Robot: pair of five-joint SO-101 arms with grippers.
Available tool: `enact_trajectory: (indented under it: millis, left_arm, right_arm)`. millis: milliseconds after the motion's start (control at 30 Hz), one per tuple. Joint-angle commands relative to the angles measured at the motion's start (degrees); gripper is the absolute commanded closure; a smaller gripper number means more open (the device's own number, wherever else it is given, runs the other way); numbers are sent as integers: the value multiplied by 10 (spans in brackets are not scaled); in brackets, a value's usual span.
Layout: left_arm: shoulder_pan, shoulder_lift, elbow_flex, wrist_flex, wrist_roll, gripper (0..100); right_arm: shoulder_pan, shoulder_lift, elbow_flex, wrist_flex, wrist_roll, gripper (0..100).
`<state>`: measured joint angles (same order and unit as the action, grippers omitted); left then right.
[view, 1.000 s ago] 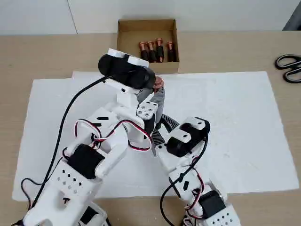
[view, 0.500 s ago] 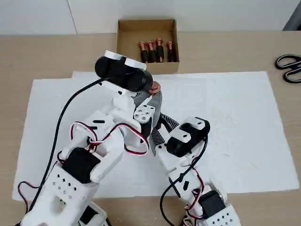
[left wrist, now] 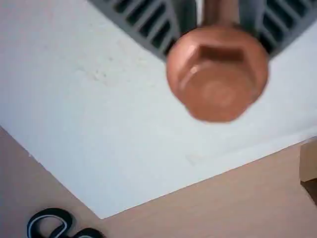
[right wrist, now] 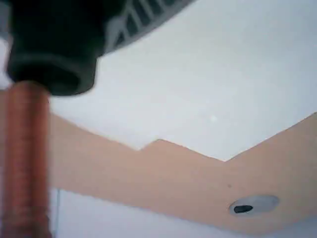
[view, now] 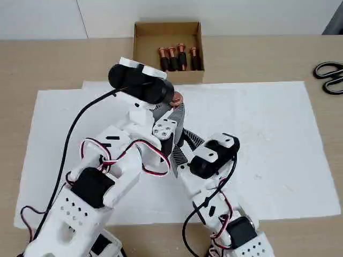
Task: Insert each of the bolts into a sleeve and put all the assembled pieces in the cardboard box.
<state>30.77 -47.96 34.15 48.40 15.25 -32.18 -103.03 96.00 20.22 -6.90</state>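
Note:
My left gripper point(view: 174, 110) is shut on a copper bolt point(view: 176, 98) above the white sheet, a little in front of the cardboard box point(view: 140, 43). In the left wrist view the bolt's hex head point(left wrist: 218, 74) sits close up between the grey fingers point(left wrist: 143, 20). My right gripper point(view: 183, 143) is under the left arm, shut on a black sleeve point(right wrist: 52, 44). The bolt's threaded shaft point(right wrist: 25, 158) meets the sleeve's open end. Most of the sleeve is hidden in the high view. Several assembled pieces point(view: 179, 58) lie in the box.
A white sheet point(view: 262, 134) covers the middle of the wooden table. Black scissors point(view: 329, 76) lie at the far right edge. The two arms cross over the sheet's centre, with bare sheet to the right of them.
The left arm has shifted slightly left and toward the front, carrying the bolt head with it. The right arm has barely moved.

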Motion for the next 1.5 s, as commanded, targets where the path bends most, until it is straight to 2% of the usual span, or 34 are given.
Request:
enact_trajectory:
  millis: [0, 333, 733, 1467]
  left_arm:
    - [0, -14, -29, -20, 3, 994]
    - [-1, -14, -50, -15, 3, 994]
    - [-1, -14, -78, 55, 1, 994]
    - [3, -11, -43, 49, 2, 994]
  right_arm:
    - [2, -7, 4, -9, -6, 995]
    - [2, -7, 4, -9, -6, 995]
    - [2, -6, 4, -9, -6, 995]
    - [2, -7, 4, 3, -6, 995]
